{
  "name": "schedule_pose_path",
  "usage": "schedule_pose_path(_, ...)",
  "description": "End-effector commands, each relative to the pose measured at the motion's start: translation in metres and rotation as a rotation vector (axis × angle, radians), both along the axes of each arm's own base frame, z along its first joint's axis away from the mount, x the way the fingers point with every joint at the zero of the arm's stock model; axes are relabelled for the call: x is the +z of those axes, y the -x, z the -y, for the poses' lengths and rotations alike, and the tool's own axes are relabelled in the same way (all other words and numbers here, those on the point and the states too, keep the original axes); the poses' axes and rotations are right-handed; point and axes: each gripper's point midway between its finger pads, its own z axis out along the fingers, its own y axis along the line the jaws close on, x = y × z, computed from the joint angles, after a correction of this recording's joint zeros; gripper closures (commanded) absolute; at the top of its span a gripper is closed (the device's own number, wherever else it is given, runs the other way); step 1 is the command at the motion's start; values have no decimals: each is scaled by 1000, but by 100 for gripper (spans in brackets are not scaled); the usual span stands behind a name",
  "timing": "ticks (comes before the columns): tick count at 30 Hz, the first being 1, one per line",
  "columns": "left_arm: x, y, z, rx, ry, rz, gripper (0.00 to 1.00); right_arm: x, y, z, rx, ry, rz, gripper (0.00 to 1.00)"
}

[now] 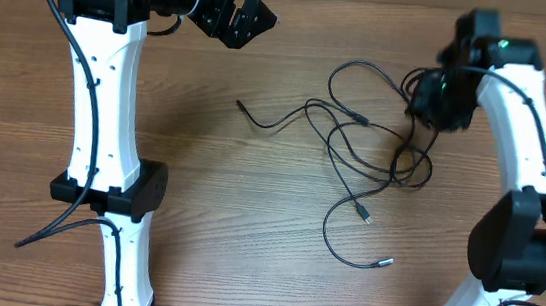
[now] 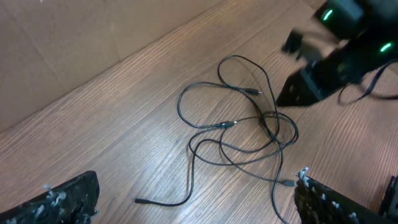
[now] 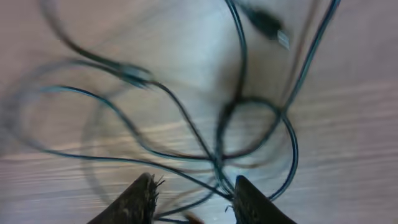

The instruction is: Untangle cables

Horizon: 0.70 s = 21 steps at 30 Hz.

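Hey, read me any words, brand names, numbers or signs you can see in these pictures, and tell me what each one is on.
No readable text in any view.
The cables, the wooden table and the white arms carry no visible words, numbers or labels.
The green lights are plain lamps, not signs.
The right wrist view is blurred; nothing there reads as text.

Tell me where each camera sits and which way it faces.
Overhead: fixed above the table, looking straight down; the left gripper hangs clear of the cables, the right gripper sits over their right edge.
Left wrist: rides the left gripper, looking slantwise across the table at the tangle; the left fingers fill the bottom corners.
Right wrist: close above the cables, looking down, blurred; the right fingers show at the bottom edge.
Shared: overhead and left wrist both show the tangle and the right gripper.
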Motion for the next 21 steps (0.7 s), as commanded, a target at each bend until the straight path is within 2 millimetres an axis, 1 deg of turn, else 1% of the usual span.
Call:
schedule_pose_path(1,-1,1,5,-28,2,6,0,-22,16,6,-46,26,-58,61)
schedule_pose_path(7,-2,2,5,-29,2,-1,0,-54,44,6,-44,28,-153,61)
schedule_pose_path(11,-3,3,5,-28,1,-5,0,-75,52,6,-44,28,-163,62)
schedule_pose_path(12,-3,3,5,-28,1,-5,0,-79,52,6,-44,28,-156,91)
schedule_pose_path(13,-3,3,5,-28,1,-5,0,-82,50,6,-44,27,-146,96)
schedule_pose_path(14,-3,3,5,-28,1,-5,0,-82,47,6,-44,27,-134,96)
schedule_pose_path(16,-3,3,5,-28,1,-6,0,-78,37,3,-10,10,-91,96)
schedule_pose_path(18,-3,3,5,-28,1,-6,0,-63,22,-8,51,-46,-27,96)
schedule_pose_path(20,-3,3,5,-28,1,-6,0,-36,0,-18,102,-100,65,96)
schedule_pose_path(21,-3,3,5,-28,1,-6,0,-17,-13,-21,112,-116,119,96)
